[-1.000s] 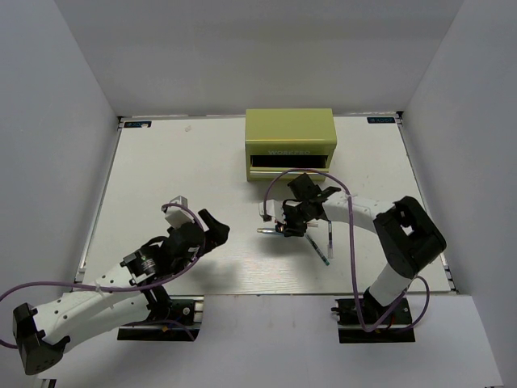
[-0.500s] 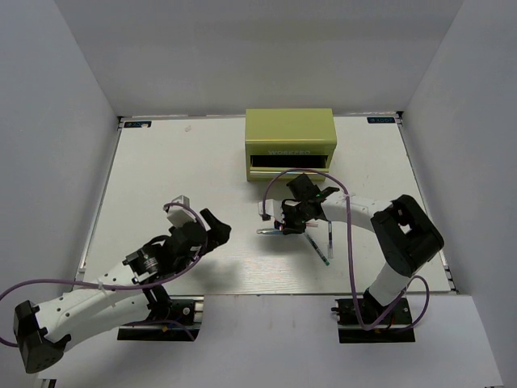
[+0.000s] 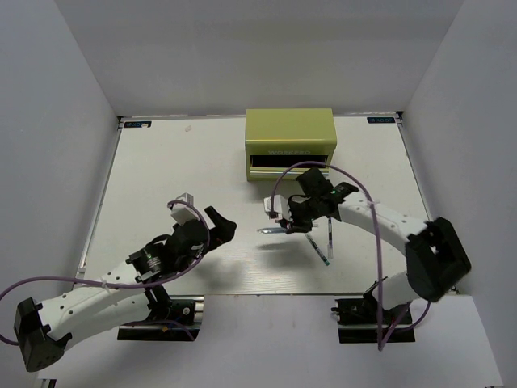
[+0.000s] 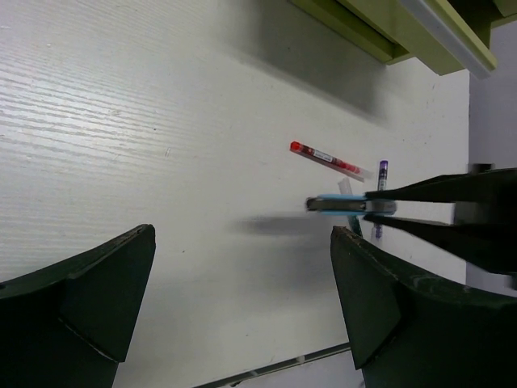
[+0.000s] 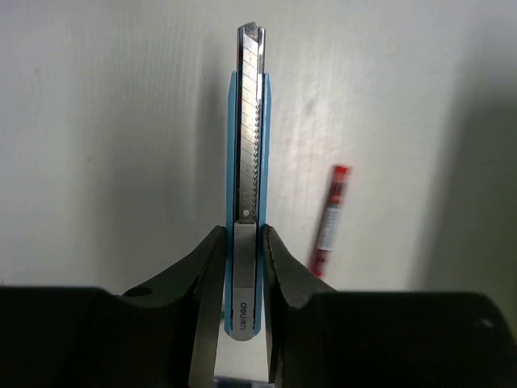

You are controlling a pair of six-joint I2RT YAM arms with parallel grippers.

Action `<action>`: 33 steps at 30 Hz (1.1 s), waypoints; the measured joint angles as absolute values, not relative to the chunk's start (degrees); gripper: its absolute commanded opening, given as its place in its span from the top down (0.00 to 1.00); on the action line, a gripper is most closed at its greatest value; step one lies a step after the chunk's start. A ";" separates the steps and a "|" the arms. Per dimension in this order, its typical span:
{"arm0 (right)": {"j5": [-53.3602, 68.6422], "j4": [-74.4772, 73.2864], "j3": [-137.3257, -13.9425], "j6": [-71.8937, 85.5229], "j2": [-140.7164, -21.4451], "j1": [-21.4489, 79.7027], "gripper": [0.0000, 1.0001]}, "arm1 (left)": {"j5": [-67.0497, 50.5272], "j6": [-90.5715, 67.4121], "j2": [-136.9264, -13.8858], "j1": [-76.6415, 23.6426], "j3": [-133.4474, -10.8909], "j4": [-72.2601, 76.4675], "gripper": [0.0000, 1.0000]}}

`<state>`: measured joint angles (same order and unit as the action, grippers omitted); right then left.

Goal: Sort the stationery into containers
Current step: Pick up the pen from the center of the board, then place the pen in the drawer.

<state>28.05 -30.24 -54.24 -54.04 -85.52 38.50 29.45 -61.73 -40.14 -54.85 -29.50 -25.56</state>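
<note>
Early stage: right gripper (image 5: 246, 242) pinches blue cutter (image 5: 246, 145) raised before the chest (image 3: 290, 144), left gripper (image 4: 242, 279) spread idle, red pen (image 5: 329, 218) before the chest too, unsorted.

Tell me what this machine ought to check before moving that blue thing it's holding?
1. Right tool shut squarely on the light blue cutter: ok.
2. Cutter lifted off the table: ok, its shadow lies apart from it in the left wrist view.
3. Blade fully retracted: cannot tell.
4. Yellow-green chest open enough at the front to take it: ok.
5. Left tool open and away from the chest: ok.
6. Red pen free of the right tool: ok, it lies on the table.
</note>
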 measured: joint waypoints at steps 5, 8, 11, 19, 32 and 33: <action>26.57 -27.46 -57.28 -51.99 -75.64 38.26 1.00 | 28.93 -60.99 -40.75 -54.85 -28.53 -22.57 0.01; 23.00 -23.86 -56.88 -51.05 -72.51 38.04 1.00 | 28.47 -60.45 -42.06 -54.85 -28.51 -20.78 0.01; 18.87 -20.38 -56.77 -50.98 -72.44 37.23 1.00 | 27.90 -60.25 -43.31 -54.85 -28.51 -19.14 0.01; 9.30 -13.63 -61.84 -53.06 -81.17 33.74 1.00 | 27.11 -59.55 -45.10 -54.85 -28.51 -16.21 0.01; 9.02 -10.74 -69.41 -60.75 -86.80 30.57 1.00 | 26.17 -58.89 -46.74 -54.85 -28.51 -13.76 0.01; 9.26 -10.79 -69.47 -61.19 -87.29 30.44 1.00 | 26.11 -58.83 -46.98 -54.85 -28.51 -13.65 0.01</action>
<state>9.26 -10.79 -69.47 -61.19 -87.29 30.44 26.11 -58.83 -46.98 -54.85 -28.51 -13.65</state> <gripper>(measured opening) 0.271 0.990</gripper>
